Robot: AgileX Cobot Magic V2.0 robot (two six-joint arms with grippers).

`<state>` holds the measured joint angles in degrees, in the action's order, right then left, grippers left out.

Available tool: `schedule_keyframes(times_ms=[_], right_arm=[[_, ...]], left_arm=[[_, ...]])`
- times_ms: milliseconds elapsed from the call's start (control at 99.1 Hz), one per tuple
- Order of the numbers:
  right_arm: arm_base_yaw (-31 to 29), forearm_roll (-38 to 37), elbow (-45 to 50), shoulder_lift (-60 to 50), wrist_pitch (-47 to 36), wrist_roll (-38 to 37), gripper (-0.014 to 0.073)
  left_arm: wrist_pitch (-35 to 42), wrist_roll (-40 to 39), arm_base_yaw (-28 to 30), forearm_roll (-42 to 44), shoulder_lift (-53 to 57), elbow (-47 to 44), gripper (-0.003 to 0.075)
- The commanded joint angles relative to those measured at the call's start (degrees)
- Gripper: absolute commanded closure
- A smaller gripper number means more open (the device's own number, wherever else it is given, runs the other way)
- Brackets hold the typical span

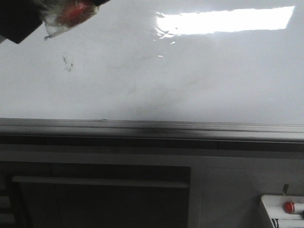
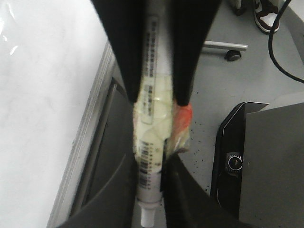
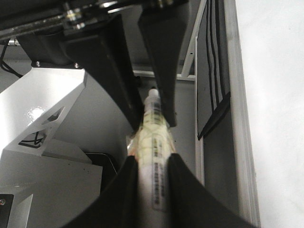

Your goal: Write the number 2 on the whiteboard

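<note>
White box (image 1: 281, 212): below my view's dark cabinet (image 1: 99, 197), off to its right.
Red-ended marker (image 1: 289, 207): in the box.
Shoe (image 2: 266, 12): on grey floor (image 2: 256, 71), near the caster (image 2: 232, 55).

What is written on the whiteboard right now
The whiteboard shows no number 2. There are only small dark smudge marks, faint grey wipe smears and a bright light reflection. The left gripper hides the top-left corner.

Left gripper (image 2: 159, 107) – black tapered fingers, matte. Right gripper (image 3: 142, 109) – black fingers, silver screws at base.
</note>
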<state>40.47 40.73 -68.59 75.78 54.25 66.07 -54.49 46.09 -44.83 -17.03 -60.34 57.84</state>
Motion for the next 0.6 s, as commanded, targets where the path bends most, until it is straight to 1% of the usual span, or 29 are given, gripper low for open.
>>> schedule_keyframes(times_ms=[0, 40, 91, 141, 262, 323, 383, 585], right_arm=[[0.1, 3.3, -2.0, -1.3, -1.4, 0.5, 0.0608], [0.1, 3.3, -2.0, -1.3, -1.4, 0.5, 0.0610], [0.1, 3.3, -2.0, -1.3, -1.4, 0.5, 0.0609], [0.1, 3.3, -2.0, -1.3, -1.4, 0.5, 0.0609], [-0.2, 2.3, -2.0, -2.2, -1.7, 0.3, 0.0609], [-0.7, 0.6, -2.0, -3.2, -2.4, -1.9, 0.0609], [-1.5, -1.3, -2.0, -4.3, -2.8, -4.4, 0.0609], [-5.5, -9.6, -0.8, -10.2, -2.4, -14.9, 0.0608]], left_arm=[[2.9, 0.1, -0.5, -1.6, 0.7, 1.9, 0.0738], [2.9, 0.1, -0.5, -1.5, 0.7, 1.9, 0.0730], [2.9, 0.1, -0.5, -0.9, 0.7, 1.9, 0.0699], [2.9, 0.1, -0.5, -0.5, 0.7, 1.9, 0.0642], [2.9, 0.0, -0.1, 0.1, 0.8, 1.9, 0.0458], [2.9, -0.6, 1.1, 0.1, 1.3, 1.9, 0.0400], [3.1, -1.8, 2.3, 0.1, 2.2, 1.9, 0.0379], [4.6, -5.0, 10.4, 0.1, 7.3, 1.9, 0.0379]])
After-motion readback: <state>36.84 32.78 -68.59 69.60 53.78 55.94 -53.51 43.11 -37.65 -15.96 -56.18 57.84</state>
